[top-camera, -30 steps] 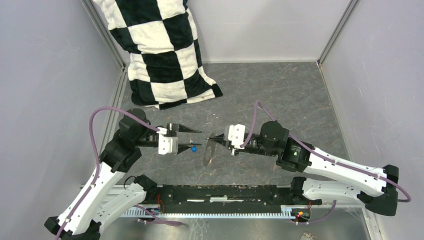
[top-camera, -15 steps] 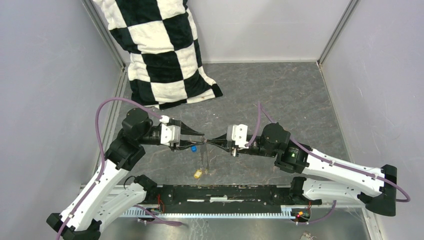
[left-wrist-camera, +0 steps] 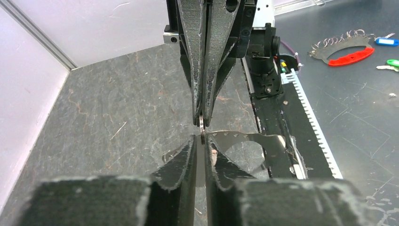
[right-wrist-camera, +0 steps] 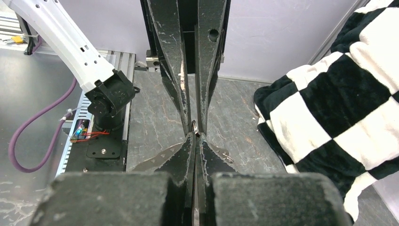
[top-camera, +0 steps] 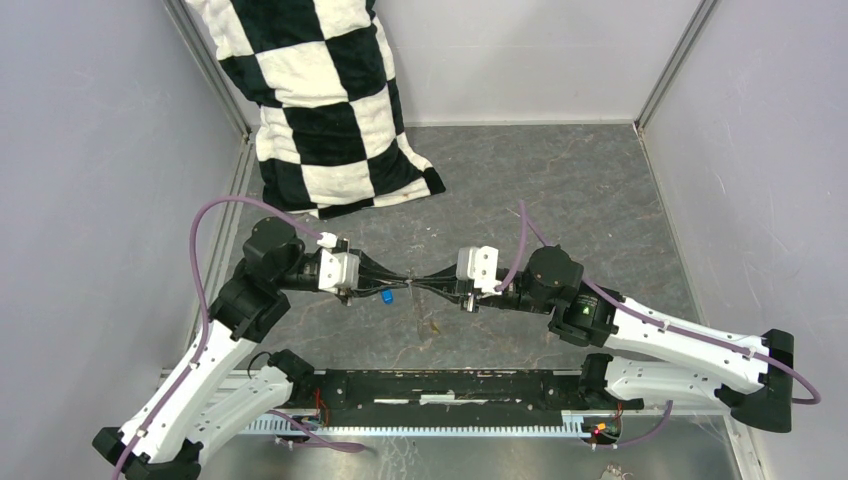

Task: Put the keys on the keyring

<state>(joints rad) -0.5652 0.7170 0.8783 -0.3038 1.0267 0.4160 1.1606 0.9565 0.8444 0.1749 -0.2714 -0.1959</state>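
- At the centre of the top view, the keyring (left-wrist-camera: 201, 133) is held at the point where the two grippers meet tip to tip.
- In the left wrist view, part of it is seen edge-on as a thin upright sliver at the fingertips. A pale silver band is seen curving away to the right and downward beneath the fingers.
- The right gripper (top-camera: 422, 282) is closed on the keyring: its jaws are pressed together and the wire is pinched at their very tips.
- The left gripper (top-camera: 404, 274) is set around the same spot from the opposite side. A narrow slit is left between its jaws and the wire is seen inside that slit. Whether its pads touch the wire cannot be told.
- The blue-headed key (top-camera: 386, 296) is seen just below the left gripper's fingers, left of the meeting point. It appears to rest on the table (top-camera: 560, 190), apart from the keyring.
- The yellow-headed key cannot be made out with certainty in any view.
- Both arms are stretched inward from the lower corners of the top view, and a purple cable (top-camera: 200, 230) is looped above the left arm.
- A black-and-white checkered cushion (top-camera: 320, 100) is propped in the upper left of the top view, against the wall, well apart from the grippers.
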